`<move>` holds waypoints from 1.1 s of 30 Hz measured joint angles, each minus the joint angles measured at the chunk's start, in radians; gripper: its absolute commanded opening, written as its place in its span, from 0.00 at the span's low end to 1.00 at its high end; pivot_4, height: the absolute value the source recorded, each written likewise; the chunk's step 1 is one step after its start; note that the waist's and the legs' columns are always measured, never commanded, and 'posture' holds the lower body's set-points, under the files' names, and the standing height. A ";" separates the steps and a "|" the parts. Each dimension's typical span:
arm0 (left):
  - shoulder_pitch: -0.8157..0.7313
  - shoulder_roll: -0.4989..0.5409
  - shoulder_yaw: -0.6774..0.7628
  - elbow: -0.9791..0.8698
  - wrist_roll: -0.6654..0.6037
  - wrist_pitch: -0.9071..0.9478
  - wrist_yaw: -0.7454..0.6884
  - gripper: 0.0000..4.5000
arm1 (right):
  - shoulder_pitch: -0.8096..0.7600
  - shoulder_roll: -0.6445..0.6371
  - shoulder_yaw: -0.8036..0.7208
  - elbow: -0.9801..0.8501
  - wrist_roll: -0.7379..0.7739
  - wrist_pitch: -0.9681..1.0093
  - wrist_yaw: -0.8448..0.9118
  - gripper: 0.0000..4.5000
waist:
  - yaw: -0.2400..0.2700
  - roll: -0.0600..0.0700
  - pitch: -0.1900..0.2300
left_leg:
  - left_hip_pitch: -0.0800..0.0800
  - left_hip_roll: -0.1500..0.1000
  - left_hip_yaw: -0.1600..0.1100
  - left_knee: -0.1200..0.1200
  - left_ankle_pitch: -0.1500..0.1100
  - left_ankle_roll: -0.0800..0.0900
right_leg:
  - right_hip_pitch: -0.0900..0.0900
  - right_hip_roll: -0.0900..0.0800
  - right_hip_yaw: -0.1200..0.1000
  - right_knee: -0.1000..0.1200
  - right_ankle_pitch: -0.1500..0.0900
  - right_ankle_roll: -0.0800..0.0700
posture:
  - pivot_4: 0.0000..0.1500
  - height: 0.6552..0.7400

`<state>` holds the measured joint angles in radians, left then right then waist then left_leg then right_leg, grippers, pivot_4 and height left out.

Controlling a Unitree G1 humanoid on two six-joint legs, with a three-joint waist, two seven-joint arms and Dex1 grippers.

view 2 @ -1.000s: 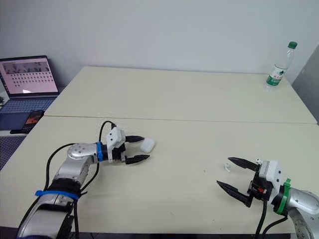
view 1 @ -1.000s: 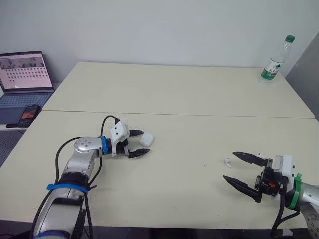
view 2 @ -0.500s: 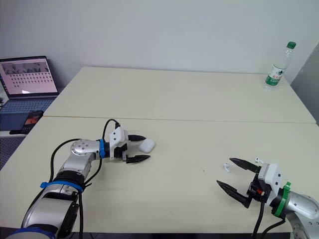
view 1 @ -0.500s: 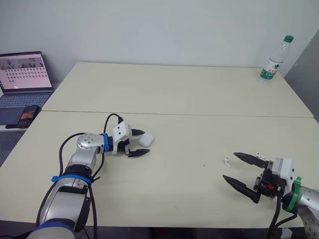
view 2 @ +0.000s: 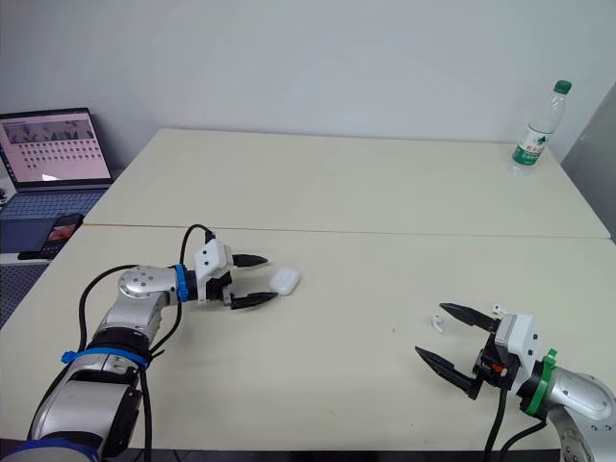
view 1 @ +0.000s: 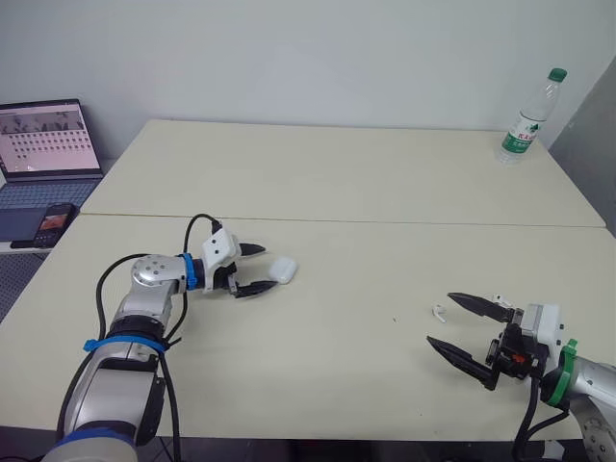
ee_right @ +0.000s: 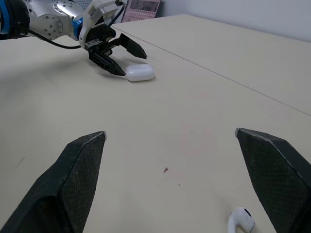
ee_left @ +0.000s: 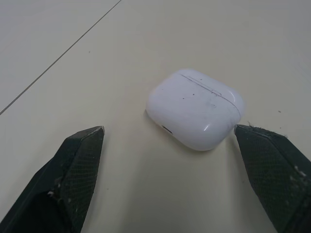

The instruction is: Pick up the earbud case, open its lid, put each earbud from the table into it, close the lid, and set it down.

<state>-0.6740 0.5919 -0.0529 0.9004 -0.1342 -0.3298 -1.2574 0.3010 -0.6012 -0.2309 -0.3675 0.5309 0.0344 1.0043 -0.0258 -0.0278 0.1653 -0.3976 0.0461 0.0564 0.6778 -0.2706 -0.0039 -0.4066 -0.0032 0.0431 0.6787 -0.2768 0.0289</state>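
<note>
lying mid-table [view 1: 337, 173], earbud case [ee_left: 196, 108] fronts the spread left end effector [view 1: 269, 266].

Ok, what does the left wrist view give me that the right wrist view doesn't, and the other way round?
Left wrist view: the earbud case close up, lid shut with its seam line visible, and one fingertip of the open left claw right at its edge. Right wrist view: one earbud lying just ahead of the open right claw, and a laptop far behind. Both: the closed case on the table, the left claw's fingertips either side of it without gripping, and the table seam.
</note>
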 measured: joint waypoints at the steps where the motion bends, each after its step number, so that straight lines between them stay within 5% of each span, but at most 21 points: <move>1: 0.000 0.000 0.000 0.000 0.000 0.000 0.001 1.00 | -0.001 0.000 0.001 0.001 0.000 -0.001 0.000 1.00 | 0.000 0.000 0.000 | 0.000 0.000 0.000 0.000 0.000 0.000 | 0.000 0.000 0.000 0.000 0.000 0.000 | 1.00 0.95; 33: -0.098 -0.112 -0.002 0.157 0.089 -0.092 0.097 1.00 | 0.010 0.011 0.002 0.001 -0.001 -0.022 -0.007 1.00 | 0.000 0.000 0.000 | 0.000 -0.001 0.000 0.000 0.000 0.000 | 0.000 0.000 0.000 0.001 0.000 0.000 | 1.00 0.95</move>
<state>-0.7722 0.4804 -0.0547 1.0574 -0.0456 -0.4216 -1.1608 0.3110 -0.5899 -0.2287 -0.3664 0.5296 0.0120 0.9977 -0.0253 -0.0280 0.1653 -0.3975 0.0455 0.0566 0.6782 -0.2706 -0.0039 -0.4066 -0.0030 0.0433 0.6795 -0.2766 0.0290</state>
